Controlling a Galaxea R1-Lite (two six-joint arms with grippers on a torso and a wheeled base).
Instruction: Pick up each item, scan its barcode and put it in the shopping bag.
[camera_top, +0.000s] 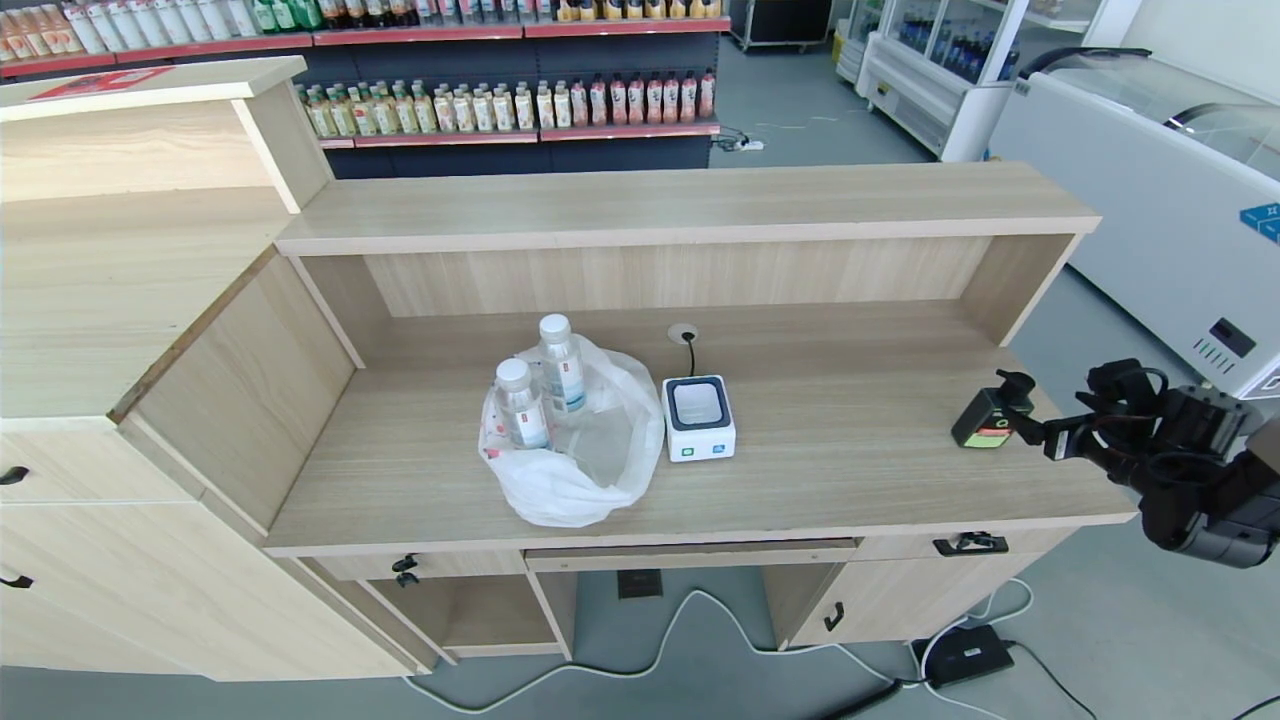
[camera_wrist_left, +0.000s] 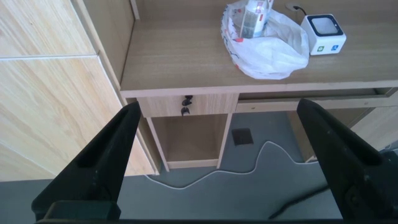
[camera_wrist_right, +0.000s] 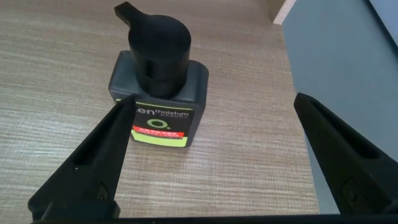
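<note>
A dark pump bottle (camera_top: 988, 418) with a green and red label stands near the right end of the wooden counter (camera_top: 850, 470). My right gripper (camera_top: 1036, 433) is open just to the right of it. In the right wrist view the pump bottle (camera_wrist_right: 158, 93) sits just ahead of the open right gripper (camera_wrist_right: 216, 102), off-centre toward one finger and not gripped. The white shopping bag (camera_top: 575, 470) at mid-counter holds two clear water bottles (camera_top: 520, 405). A white barcode scanner (camera_top: 698, 417) stands beside the bag. My left gripper (camera_wrist_left: 219, 107) hangs open and empty, raised in front of the counter's left end, with the bag (camera_wrist_left: 273, 53) and scanner (camera_wrist_left: 324, 34) beyond.
A raised back ledge (camera_top: 680, 205) overhangs the rear of the counter, and a tall side panel (camera_top: 250, 380) walls its left end. The pump bottle is close to the counter's right edge. Cables (camera_top: 700, 610) trail on the floor below. A chest freezer (camera_top: 1150, 200) stands at the right.
</note>
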